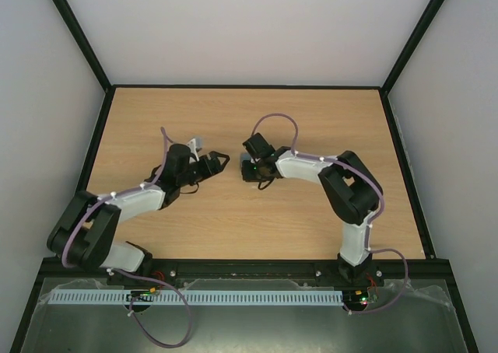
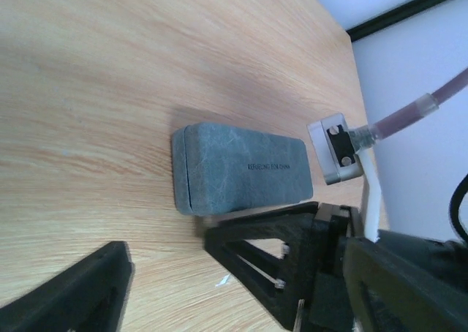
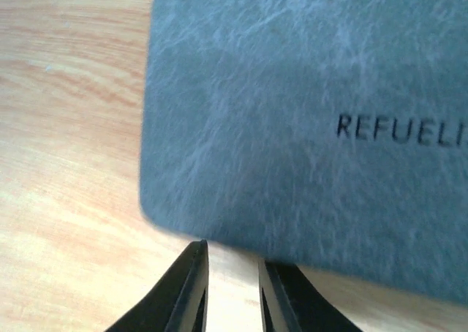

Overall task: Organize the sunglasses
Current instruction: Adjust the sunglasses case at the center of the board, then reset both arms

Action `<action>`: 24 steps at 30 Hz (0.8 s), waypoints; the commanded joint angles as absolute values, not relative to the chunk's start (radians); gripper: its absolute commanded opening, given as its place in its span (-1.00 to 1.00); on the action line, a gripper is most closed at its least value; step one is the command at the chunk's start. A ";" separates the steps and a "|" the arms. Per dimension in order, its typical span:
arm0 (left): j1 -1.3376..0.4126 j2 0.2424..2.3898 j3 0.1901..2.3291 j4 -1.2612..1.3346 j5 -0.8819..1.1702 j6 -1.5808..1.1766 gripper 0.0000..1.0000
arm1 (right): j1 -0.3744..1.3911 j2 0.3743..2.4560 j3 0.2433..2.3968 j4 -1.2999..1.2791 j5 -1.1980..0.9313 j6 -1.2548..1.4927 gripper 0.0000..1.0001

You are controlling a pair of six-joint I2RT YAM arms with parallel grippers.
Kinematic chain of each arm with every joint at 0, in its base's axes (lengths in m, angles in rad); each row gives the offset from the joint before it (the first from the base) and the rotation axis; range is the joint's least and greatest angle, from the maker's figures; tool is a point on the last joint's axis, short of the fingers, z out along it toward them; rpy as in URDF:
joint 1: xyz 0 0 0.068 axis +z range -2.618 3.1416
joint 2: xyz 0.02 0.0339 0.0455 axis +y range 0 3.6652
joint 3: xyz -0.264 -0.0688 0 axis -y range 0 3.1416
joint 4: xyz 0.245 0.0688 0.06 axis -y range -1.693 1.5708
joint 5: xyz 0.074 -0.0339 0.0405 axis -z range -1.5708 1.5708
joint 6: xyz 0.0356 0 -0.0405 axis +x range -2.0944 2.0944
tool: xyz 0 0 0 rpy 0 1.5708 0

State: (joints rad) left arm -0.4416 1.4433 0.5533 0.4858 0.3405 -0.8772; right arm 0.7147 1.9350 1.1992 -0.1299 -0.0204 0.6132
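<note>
The sunglasses are not in view in any frame. A closed grey-blue case (image 2: 241, 167) lies flat on the wooden table; it fills the right wrist view (image 3: 307, 127). My right gripper (image 3: 230, 273) sits low at the case's long edge near one end, its jaws a narrow gap apart with only bare table between them. It also shows in the left wrist view (image 2: 212, 238) and in the top view (image 1: 250, 172). My left gripper (image 1: 218, 161) is open and empty, a little short of the case; both of its fingers (image 2: 66, 292) show. In the top view the arms hide the case.
The wooden table (image 1: 249, 120) has a black raised frame around it, with grey walls beyond. The right wrist's white camera block (image 2: 335, 148) and its purple cable hang just above the far end of the case.
</note>
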 commanded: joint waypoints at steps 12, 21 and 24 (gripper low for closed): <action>-0.405 0.926 0.686 -0.031 -0.203 -0.675 0.99 | 0.606 1.119 0.876 -0.215 0.284 0.470 0.97; -0.381 0.800 0.468 0.151 -0.587 -0.480 0.99 | 0.365 0.701 0.404 0.251 0.657 0.314 0.97; -0.363 0.854 0.432 0.167 -0.740 -0.500 0.99 | 0.336 0.736 0.314 0.382 0.679 0.309 0.97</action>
State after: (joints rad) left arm -0.3862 0.7952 0.4862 0.1154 -0.4694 -0.5453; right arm 0.3618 0.7021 0.4229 0.1215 0.5316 0.3786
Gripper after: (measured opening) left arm 0.994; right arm 0.987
